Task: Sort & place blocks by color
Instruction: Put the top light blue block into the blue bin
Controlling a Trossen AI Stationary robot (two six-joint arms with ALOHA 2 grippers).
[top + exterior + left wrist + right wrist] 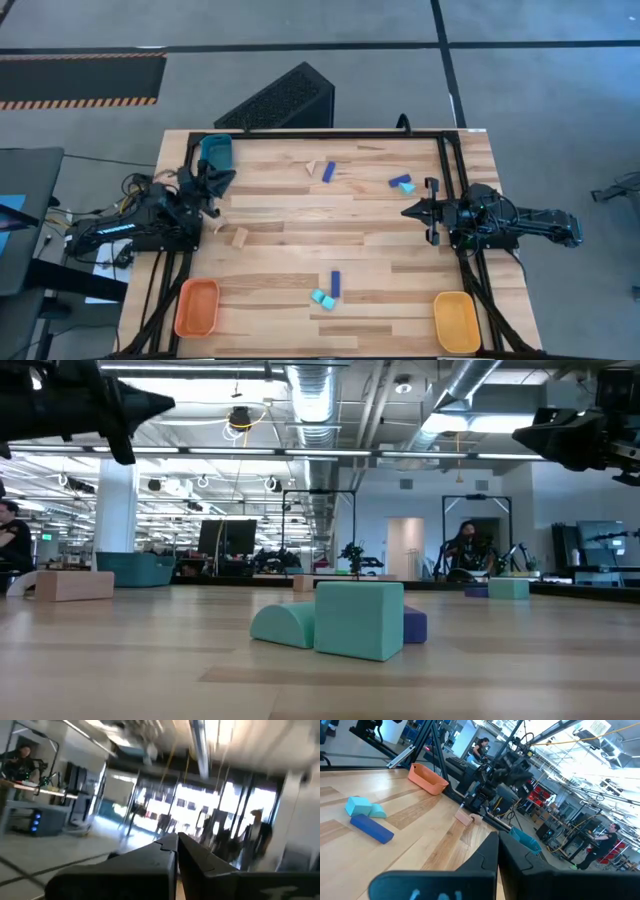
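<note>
Couldn't read any writing; both pincers, left (218, 180) and right (410, 211), were closed and empty, with the blocks (328, 172) scattered mid-frame on the tabletop (380, 300) between them.

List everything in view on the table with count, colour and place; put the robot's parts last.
Dark blue bars: three, spread far centre, far right, near centre.
Cyan blocks: three, two near centre, one far right.
Wood pieces: three, left and far centre.
Teal tray: one, far left corner.
Orange tray: one, near left corner.
Yellow tray: one, near right corner.
Table: one, light wood.
Left gripper: shut, empty, beside teal tray.
Right gripper: shut, empty, right side.
</note>
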